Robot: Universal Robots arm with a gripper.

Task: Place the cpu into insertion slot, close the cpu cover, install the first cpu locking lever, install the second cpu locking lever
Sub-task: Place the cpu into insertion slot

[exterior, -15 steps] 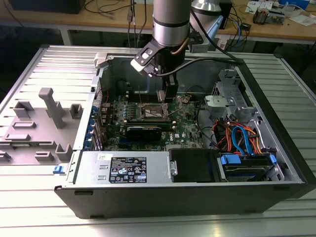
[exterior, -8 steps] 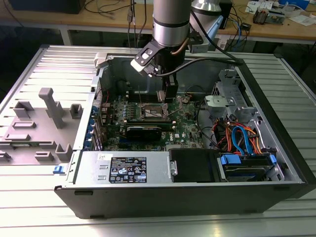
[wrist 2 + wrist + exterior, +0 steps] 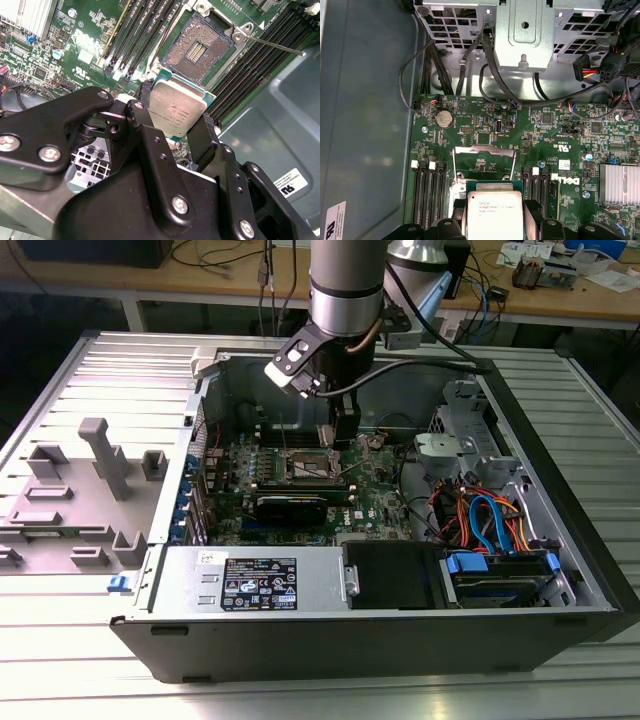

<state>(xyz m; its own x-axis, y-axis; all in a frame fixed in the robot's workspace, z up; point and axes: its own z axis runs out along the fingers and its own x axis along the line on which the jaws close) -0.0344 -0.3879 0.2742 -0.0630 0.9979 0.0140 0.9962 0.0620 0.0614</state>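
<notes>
My gripper (image 3: 176,112) is shut on the cpu (image 3: 177,107), a small square chip with a silver-grey top, held by two opposite edges between black fingers (image 3: 532,215). The chip hangs tilted just above and beside the insertion slot (image 3: 199,50), which lies bare with its dark contact field showing. In the first wrist view the cpu (image 3: 495,215) sits below the cpu cover (image 3: 485,148), a thin silver frame swung up and standing open. A thin metal locking lever (image 3: 275,46) sticks out free beside the slot. In the exterior view the gripper (image 3: 345,432) hovers over the slot (image 3: 310,468) inside the open computer case.
Long black memory slots (image 3: 135,35) flank the socket on both sides. A finned heatsink (image 3: 619,182), a metal drive cage (image 3: 525,35) with black cables, and the case wall (image 3: 365,125) surround the board. A grey fixture (image 3: 90,490) stands outside the case.
</notes>
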